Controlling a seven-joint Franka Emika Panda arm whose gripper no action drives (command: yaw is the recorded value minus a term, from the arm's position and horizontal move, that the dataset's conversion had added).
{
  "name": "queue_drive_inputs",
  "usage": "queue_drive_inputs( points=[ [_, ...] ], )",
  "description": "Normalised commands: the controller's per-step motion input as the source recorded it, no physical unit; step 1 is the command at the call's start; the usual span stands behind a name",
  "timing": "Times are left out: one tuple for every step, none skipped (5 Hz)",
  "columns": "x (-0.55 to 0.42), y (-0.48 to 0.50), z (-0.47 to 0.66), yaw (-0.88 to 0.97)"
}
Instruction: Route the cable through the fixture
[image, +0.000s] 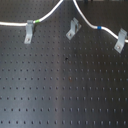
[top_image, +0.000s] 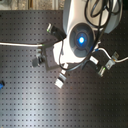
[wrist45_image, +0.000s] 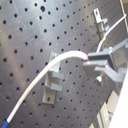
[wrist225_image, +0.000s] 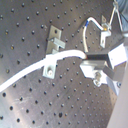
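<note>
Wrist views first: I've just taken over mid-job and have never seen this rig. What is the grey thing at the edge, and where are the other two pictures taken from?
The machine is a single robot arm with a two-finger gripper. Both wrist views come from cameras riding on that gripper. The grey blocks are its fingers, closed on the long thin white cable.

The first exterior view looks at the black perforated board from off the arm. Three small silver-grey sheet-metal clips stand on it. The cable meets the left clip by its green band and the right clip past its blue band. It rises out of frame above the middle clip.

The second exterior view looks down on the arm, which hides much.
</note>
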Motion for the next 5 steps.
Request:
queue_drive_inputs(
  points=[
    [-0.045, 0.216, -0.02, 0.57],
    [-0.008, 0.154, 0.00, 0.45],
    [-0.001, 0.001, 0.14, 0.09],
    [-0.042, -0.062, 0.15, 0.00],
    [-0.005, -0.076, 0.13, -0.06]
  ],
)
